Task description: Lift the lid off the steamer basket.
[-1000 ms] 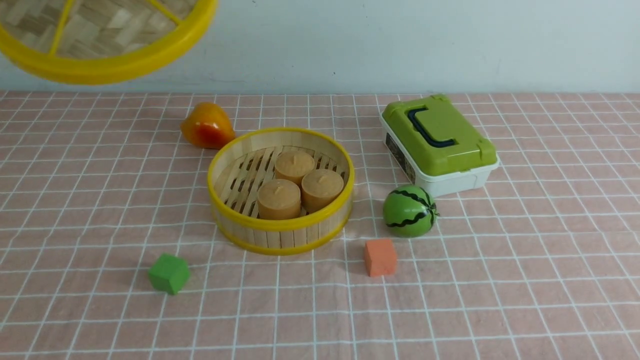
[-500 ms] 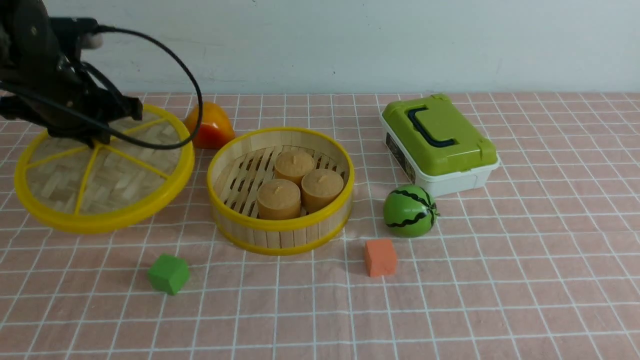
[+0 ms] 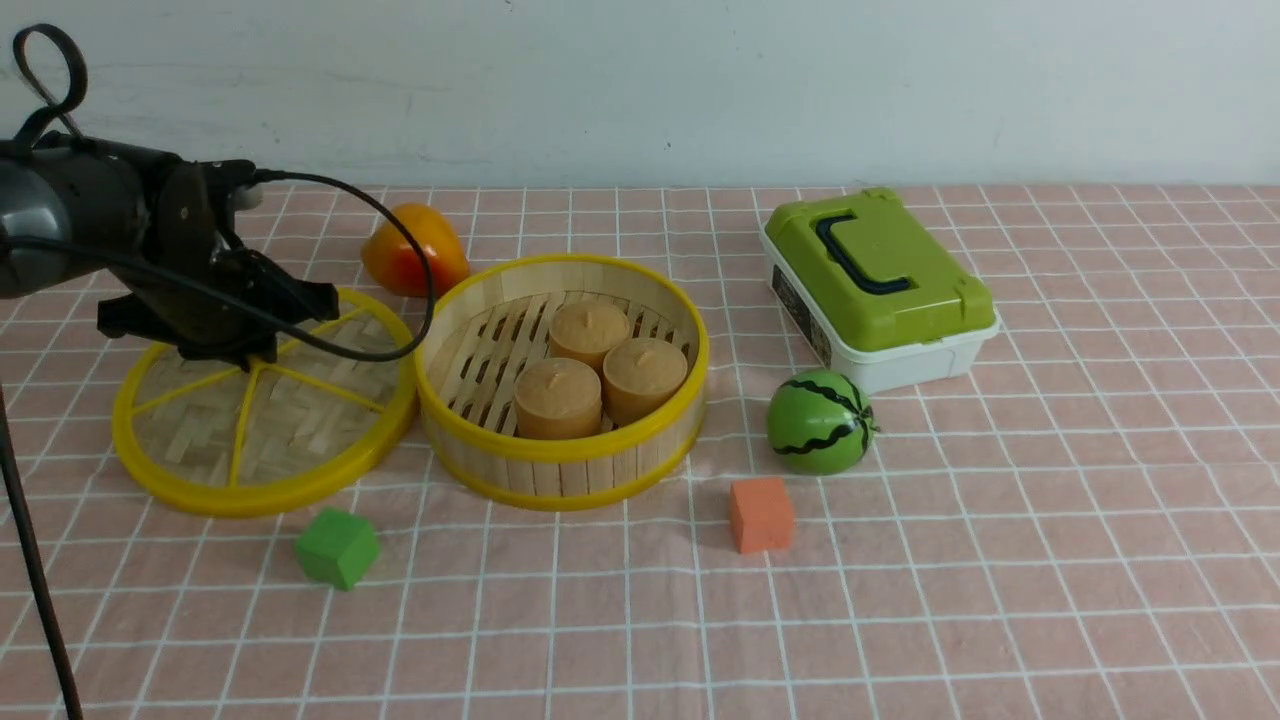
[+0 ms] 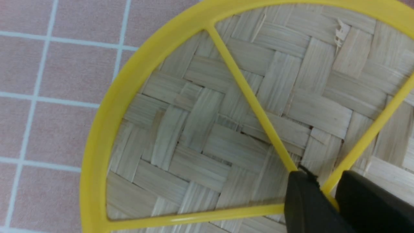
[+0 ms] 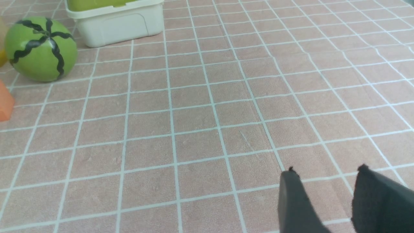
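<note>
Front view: we have the left claw (image 3: 255, 360) over the hub of the lid (image 3: 190, 420), and the left wrist view shows its fingers closed on the yellow hub piece. The lid lies beside the steamer basket (image 3: 565, 470), to the basket's left, apparently on or just above the bench (image 3: 900, 620); we cannot tell whether the whole rim is down. Main risk, we judge: if we loosen while one edge is up, the disc drops and may skid. Its rim is very near or touching the basket wall, so a sideways drift on release could nudge the basket and jostle the three buns (image 3: 558, 400). Green block (image 3: 338, 548) sits just off the near rim; sliding the lid towards us could shove it. Cable loop (image 3: 425, 300) hangs by the basket's edge and might snag as we lift away. Spokes could catch a fingertip if we rise before fully clear.
</note>
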You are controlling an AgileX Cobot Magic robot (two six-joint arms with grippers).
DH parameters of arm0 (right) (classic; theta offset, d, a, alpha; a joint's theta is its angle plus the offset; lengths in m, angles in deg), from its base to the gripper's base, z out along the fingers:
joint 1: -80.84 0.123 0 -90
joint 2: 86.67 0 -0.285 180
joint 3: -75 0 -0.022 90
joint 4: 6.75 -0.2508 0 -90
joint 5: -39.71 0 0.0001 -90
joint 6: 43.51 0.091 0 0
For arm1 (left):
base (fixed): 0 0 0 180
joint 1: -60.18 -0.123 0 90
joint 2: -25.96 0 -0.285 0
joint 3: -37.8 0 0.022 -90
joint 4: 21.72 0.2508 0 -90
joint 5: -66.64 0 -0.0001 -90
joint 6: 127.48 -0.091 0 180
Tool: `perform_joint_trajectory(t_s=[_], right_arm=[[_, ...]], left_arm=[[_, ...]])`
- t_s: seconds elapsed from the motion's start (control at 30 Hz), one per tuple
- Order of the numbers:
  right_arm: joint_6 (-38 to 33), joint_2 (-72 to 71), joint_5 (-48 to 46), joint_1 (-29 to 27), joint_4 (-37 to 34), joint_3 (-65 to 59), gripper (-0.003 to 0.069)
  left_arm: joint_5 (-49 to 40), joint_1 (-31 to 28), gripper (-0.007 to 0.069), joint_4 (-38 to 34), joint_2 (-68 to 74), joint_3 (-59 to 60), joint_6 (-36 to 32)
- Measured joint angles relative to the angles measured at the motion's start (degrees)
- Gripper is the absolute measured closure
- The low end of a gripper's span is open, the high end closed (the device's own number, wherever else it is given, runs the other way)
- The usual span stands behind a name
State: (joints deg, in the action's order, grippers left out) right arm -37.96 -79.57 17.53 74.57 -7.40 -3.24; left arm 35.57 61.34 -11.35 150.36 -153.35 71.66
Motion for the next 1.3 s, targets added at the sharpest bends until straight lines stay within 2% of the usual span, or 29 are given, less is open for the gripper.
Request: perform_joint_trajectory(t_s=[0.1, 0.27, 0.3, 0.33, 0.4, 0.5, 0.57, 0.6, 0.73, 0.8, 0.93, 1.03, 1.07, 1.2, 1.3], right_arm=[[0.0, 0.0, 0.0, 0.0, 0.0, 0.0, 0.0418], [0.0, 0.0, 0.0, 0.0, 0.0, 0.0, 0.0418], [0.0, 0.0, 0.0, 0.0, 0.0, 0.0, 0.0418], [0.0, 0.0, 0.0, 0.0, 0.0, 0.0, 0.0418], [0.0, 0.0, 0.0, 0.0, 0.0, 0.0, 0.0418], [0.0, 0.0, 0.0, 0.0, 0.0, 0.0, 0.0418], [0.0, 0.0, 0.0, 0.0, 0.0, 0.0, 0.0418], [0.0, 0.0, 0.0, 0.0, 0.0, 0.0, 0.0418], [0.0, 0.0, 0.0, 0.0, 0.0, 0.0, 0.0418], [0.0, 0.0, 0.0, 0.0, 0.0, 0.0, 0.0418], [0.0, 0.0, 0.0, 0.0, 0.0, 0.0, 0.0418], [0.0, 0.0, 0.0, 0.0, 0.0, 0.0, 0.0418], [0.0, 0.0, 0.0, 0.0, 0.0, 0.0, 0.0418], [0.0, 0.0, 0.0, 0.0, 0.0, 0.0, 0.0418], [0.0, 0.0, 0.0, 0.0, 0.0, 0.0, 0.0418]], left_arm=[[0.1, 0.0, 0.0475, -0.3, 0.0, 0.0, 0.0], [-0.8, 0.0, 0.024, -0.7, -0.1, 0.0, 1.0], [-0.9, 0.0, 0.0234, -0.7, -0.2, 0.0, 1.1], [-2.4, 0.0, 0.0196, -0.7, -0.7, 0.0, 2.1], [-5.4, 0.0, 0.019, -0.8, -2.9, 0.0, 2.7], [-6.8, 0.0, 0.0229, -1.0, -6.8, 0.0, 2.8], [-6.9, 0.0, 0.0337, -2.7, -14.6, 0.0, 2.7], [-6.8, 0.0, 0.0347, -2.9, -16.0, 0.0, 2.7], [-5.6, 0.0, 0.0601, -5.9, -33.6, 0.0, -0.1], [-5.6, 0.0, 0.0635, -5.9, -37.4, 0.0, -1.1], [-5.2, 0.0, 0.0637, -5.9, -52.0, 2.3, -6.2], [-3.3, 0.0, 0.0637, -7.4, -67.5, 11.3, -9.5], [-3.1, 0.0, 0.0637, -7.6, -68.4, 12.7, -9.6], [0.1, 0.0, 0.0637, -14.8, -84.2, 28.5, -10.7], [-0.1, 0.0, 0.0637, -20.4, -91.6, 39.8, -14.7]])
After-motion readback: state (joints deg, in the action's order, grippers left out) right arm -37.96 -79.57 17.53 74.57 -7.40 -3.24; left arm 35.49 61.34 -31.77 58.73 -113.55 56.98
